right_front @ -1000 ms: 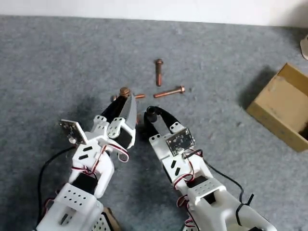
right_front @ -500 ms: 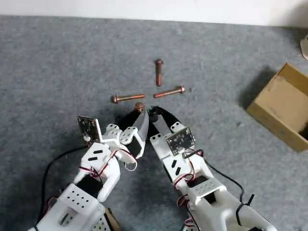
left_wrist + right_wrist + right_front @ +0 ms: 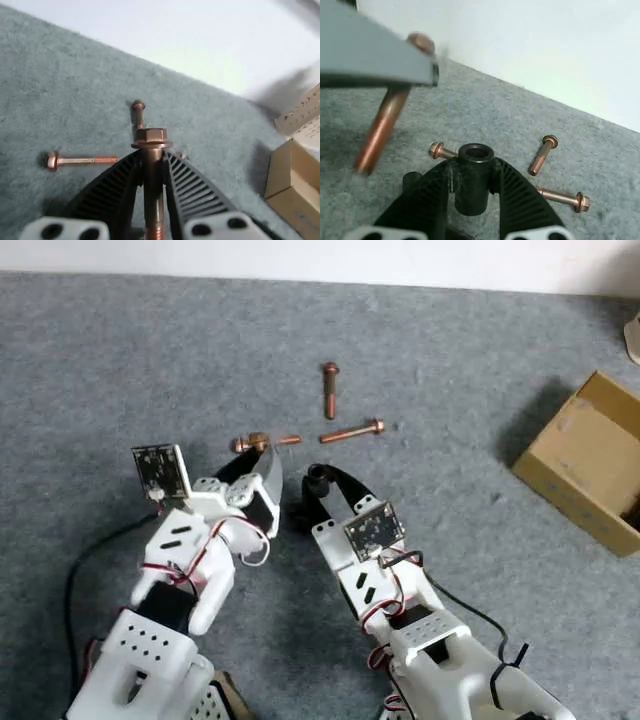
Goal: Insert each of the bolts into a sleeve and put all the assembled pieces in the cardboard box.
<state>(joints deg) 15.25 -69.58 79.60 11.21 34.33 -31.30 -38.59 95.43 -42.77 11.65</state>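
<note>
My left gripper (image 3: 262, 455) is shut on a copper bolt (image 3: 151, 136), held head-up above the carpet; the shaft (image 3: 382, 130) hangs tilted beside the sleeve. A short way to its right, my right gripper (image 3: 318, 480) is shut on a black sleeve (image 3: 474, 177), bore facing up. Bolt and sleeve are apart. Three loose bolts lie on the carpet beyond the grippers: one (image 3: 329, 390) farthest back, one (image 3: 352, 430) to the right, and one (image 3: 280, 441) partly hidden behind the held bolt. The cardboard box (image 3: 590, 460) stands open at the far right.
Grey carpet (image 3: 120, 360) covers the table, with a white wall along the back. A small dark round object (image 3: 412, 180), possibly another sleeve, lies by my right gripper's finger. A pale object (image 3: 633, 340) pokes in at the right edge behind the box.
My left gripper swung the bolt right, close to the sleeve's top, then drew back left and away from it. The right arm and the loose bolts stayed put.
</note>
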